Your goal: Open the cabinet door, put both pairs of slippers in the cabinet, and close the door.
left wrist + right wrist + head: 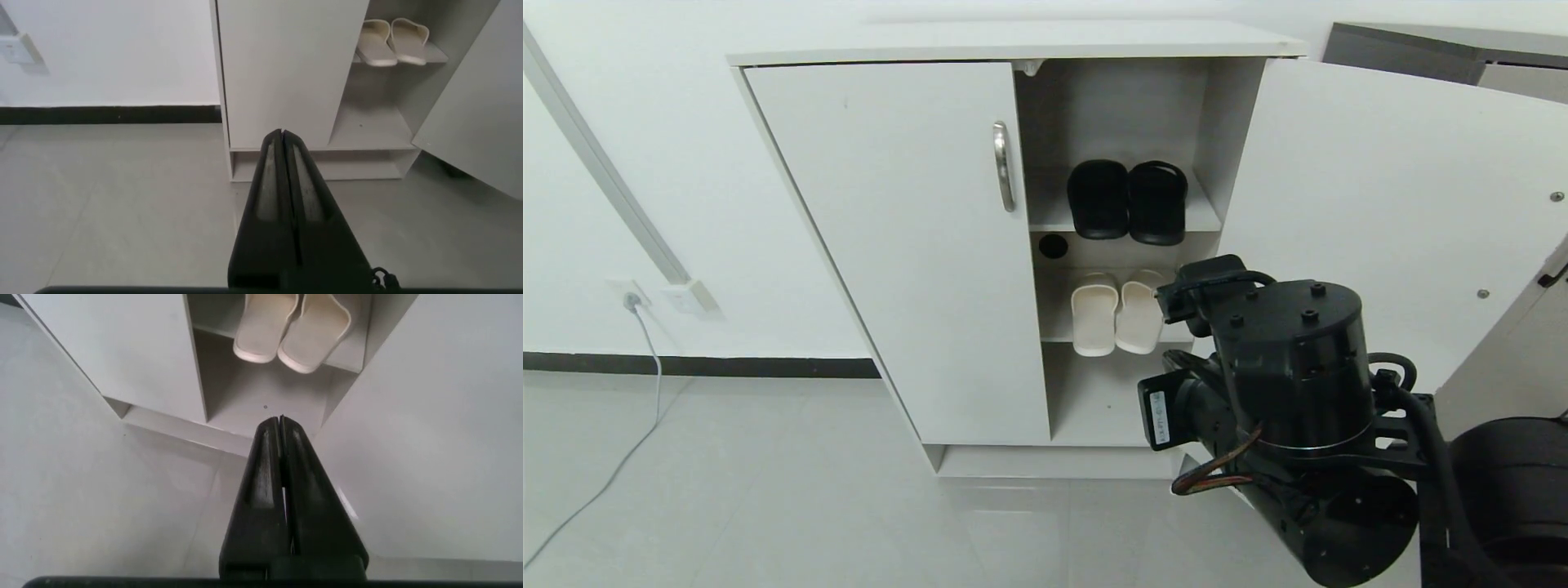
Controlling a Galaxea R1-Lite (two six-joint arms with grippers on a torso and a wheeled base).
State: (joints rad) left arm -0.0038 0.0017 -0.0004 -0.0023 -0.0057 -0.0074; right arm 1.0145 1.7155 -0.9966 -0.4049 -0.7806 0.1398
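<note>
The white cabinet (1013, 41) has its right door (1388, 204) swung wide open and its left door (907, 245) closed. A black pair of slippers (1127, 200) lies on the upper shelf. A cream pair of slippers (1115, 314) (394, 39) (290, 325) lies on the middle shelf, heels hanging over its edge. My right gripper (281, 423) is shut on nothing, low in front of the open compartment, below the cream pair. My left gripper (281, 135) is shut and empty, farther back over the floor, facing the cabinet base.
The open door (441, 416) stands close beside my right arm. Grey tiled floor (768, 506) spreads in front of the cabinet. A wall socket with a cable (633, 304) is at the left. The bottom shelf (368, 126) is bare.
</note>
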